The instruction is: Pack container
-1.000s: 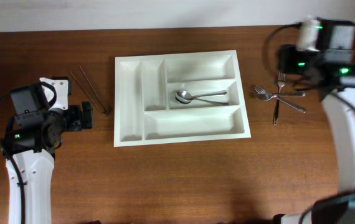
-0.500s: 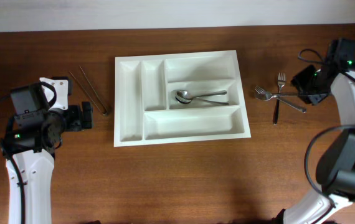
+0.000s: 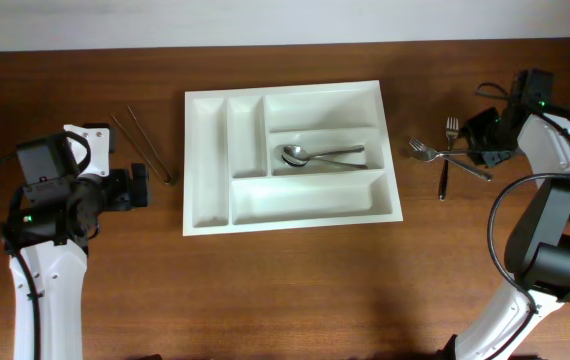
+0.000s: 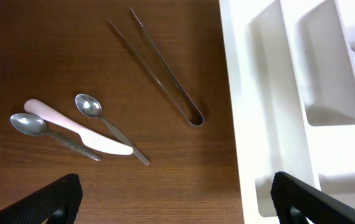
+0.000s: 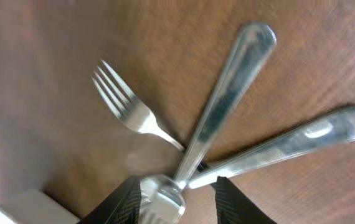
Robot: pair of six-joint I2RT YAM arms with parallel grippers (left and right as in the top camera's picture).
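Observation:
The container [image 3: 210, 160] is a white five-compartment tray in the middle of the table; its left edge shows in the left wrist view [image 4: 252, 124]. Two spoons [image 3: 320, 155] lie in its middle long compartment. Three forks [image 3: 450, 155] lie crossed on the table to its right. My right gripper [image 3: 489, 150] is down at the forks. In the right wrist view its fingers [image 5: 180, 202] are open and straddle the head of one fork [image 5: 227, 99]. My left gripper [image 3: 140, 187] is open and empty left of the tray, its fingers [image 4: 174, 199] above bare wood.
Metal tongs [image 4: 165, 74] lie left of the tray, also in the overhead view [image 3: 150, 150]. Two small spoons [image 4: 106, 124] and a pink knife [image 4: 78, 127] lie further left; my left arm hides them from overhead. The back table edge is close.
My right arm has swung from the back right corner down to the forks and lowered its fingers over them. The left arm has not moved.

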